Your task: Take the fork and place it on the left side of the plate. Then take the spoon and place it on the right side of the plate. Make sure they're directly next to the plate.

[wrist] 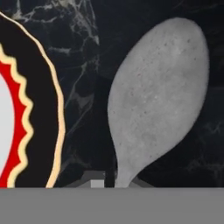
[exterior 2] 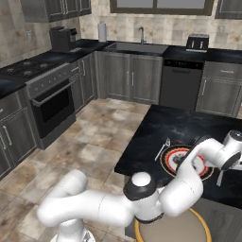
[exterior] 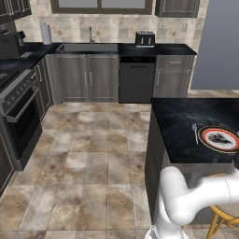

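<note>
The plate [exterior 2: 166, 159] with its red-orange rim lies on the black island counter [exterior 2: 189, 124], and it also shows in the left base view [exterior: 219, 138]. Directly at its left lies the fork [exterior 2: 163, 148], seen too at the plate's left edge [exterior: 194, 132]. Just off the plate's right side, the spoon [wrist: 159, 96] is held above the counter, with its oval bowl pointing away from the hand. Its handle [exterior 2: 219, 178] runs back into my gripper [wrist: 114, 181], which is low over the counter and shut on the spoon. The plate's rim [wrist: 41, 109] sits a short gap from the bowl.
A round stool with a yellow rim [exterior 2: 165, 232] stands at the island's near side, under my arm. Dark cabinets, a stove [exterior 2: 49, 97], a sink [exterior 2: 137, 46] and a toaster [exterior 2: 197, 42] line the far walls across the tiled floor.
</note>
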### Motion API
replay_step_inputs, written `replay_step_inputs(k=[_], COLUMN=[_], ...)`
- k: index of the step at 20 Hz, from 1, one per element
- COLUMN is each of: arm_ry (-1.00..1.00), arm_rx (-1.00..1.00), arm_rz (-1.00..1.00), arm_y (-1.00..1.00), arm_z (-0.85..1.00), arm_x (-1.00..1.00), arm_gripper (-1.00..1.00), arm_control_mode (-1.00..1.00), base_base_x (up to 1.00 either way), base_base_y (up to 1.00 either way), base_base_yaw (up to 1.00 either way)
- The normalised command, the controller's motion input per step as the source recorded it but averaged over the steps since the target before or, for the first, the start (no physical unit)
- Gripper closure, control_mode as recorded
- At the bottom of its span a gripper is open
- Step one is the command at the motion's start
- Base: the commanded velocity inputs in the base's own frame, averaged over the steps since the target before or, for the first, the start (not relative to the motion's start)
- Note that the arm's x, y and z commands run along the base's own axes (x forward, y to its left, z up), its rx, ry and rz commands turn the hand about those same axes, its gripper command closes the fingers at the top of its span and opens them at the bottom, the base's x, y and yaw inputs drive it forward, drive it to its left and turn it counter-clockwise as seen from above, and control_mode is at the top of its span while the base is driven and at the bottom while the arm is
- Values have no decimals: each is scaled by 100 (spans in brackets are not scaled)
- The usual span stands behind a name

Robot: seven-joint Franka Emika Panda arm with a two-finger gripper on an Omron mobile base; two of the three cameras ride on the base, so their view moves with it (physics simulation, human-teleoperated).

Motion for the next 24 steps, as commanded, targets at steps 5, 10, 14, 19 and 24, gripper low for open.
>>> replay_step_inputs(k=[5, 10, 14, 19, 24], arm_ry=[0, 0, 0, 0, 0], arm_rx=[0, 0, 1, 4, 4], arm_rz=[0, 0, -1, -2, -3], arm_y=[-13, 1, 5, 0, 18], arm_z=[-10, -2, -1, 0, 0], arm_x=[8, -3, -9, 0, 0], arm_gripper=[100, -100, -100, -100, -100], arm_control_mode=[-100, -100, -100, -100, -100], base_base_x=[0, 0, 0, 0, 0], base_base_y=[0, 0, 0, 0, 0], base_base_yaw=[0, 0, 0, 0, 0])
